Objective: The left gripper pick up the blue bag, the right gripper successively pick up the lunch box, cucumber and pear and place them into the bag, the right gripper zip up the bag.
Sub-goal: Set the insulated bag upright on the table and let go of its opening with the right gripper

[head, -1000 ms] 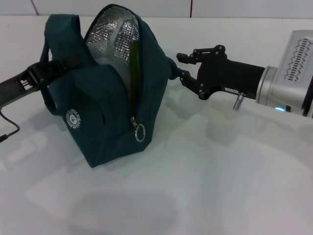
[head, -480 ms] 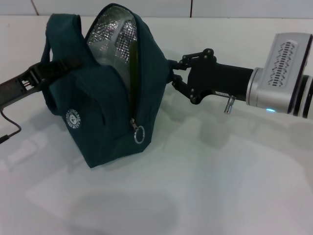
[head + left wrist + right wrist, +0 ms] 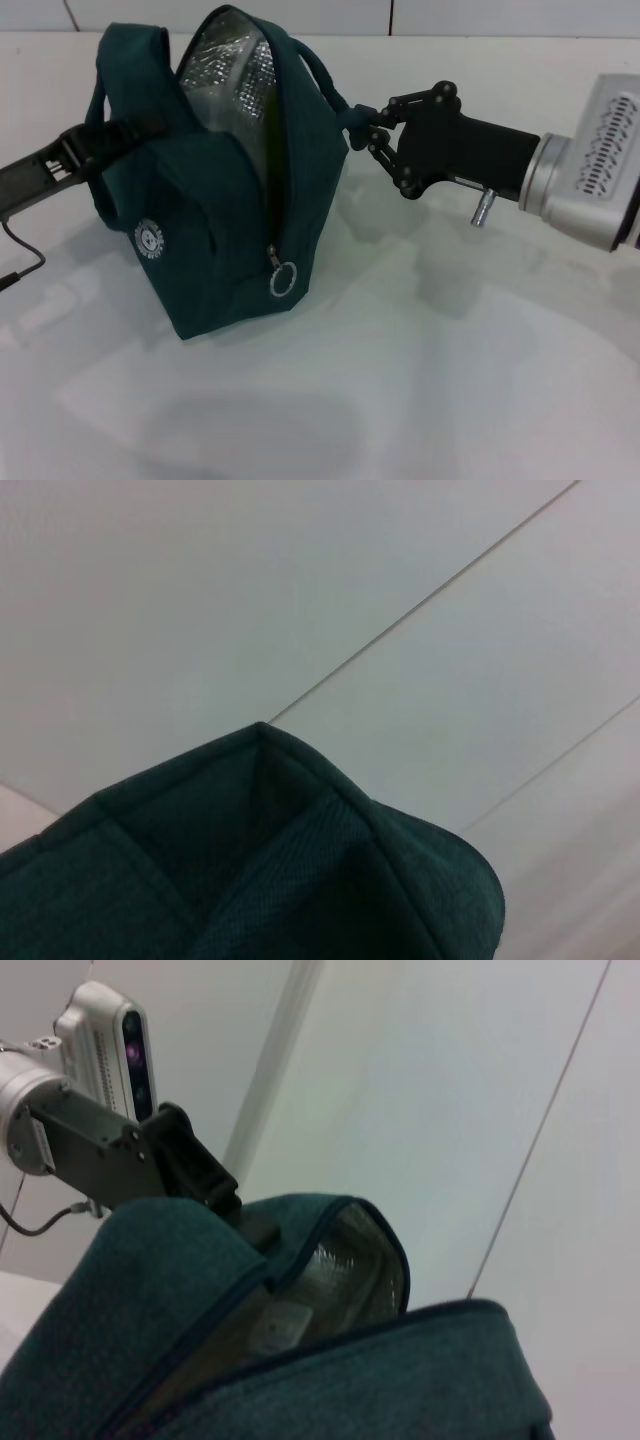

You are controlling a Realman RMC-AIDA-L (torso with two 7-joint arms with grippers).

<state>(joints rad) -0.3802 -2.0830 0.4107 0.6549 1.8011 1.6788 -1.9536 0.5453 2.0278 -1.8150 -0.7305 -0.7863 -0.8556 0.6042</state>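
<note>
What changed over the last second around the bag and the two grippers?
The right gripper closed in and took hold of the near handle, drawing it toward the robot's right and narrowing the opening of the blue bag. The left gripper kept its grip on the far handle; the bag's base stayed put.

the blue bag [image 3: 215,190] hides most of its own inside: only a strip of silver lining [image 3: 235,75] shows through the open top, and whatever lies in it cannot be made out. the left gripper [image 3: 125,135] has its fingertips lost against the bag's left side and handle, so how they stand cannot be told. the right gripper [image 3: 362,125] meets the bag's right handle [image 3: 330,90], its tips dark against the cloth. the left wrist view shows only a corner of fabric, cut off by the edge.
</note>
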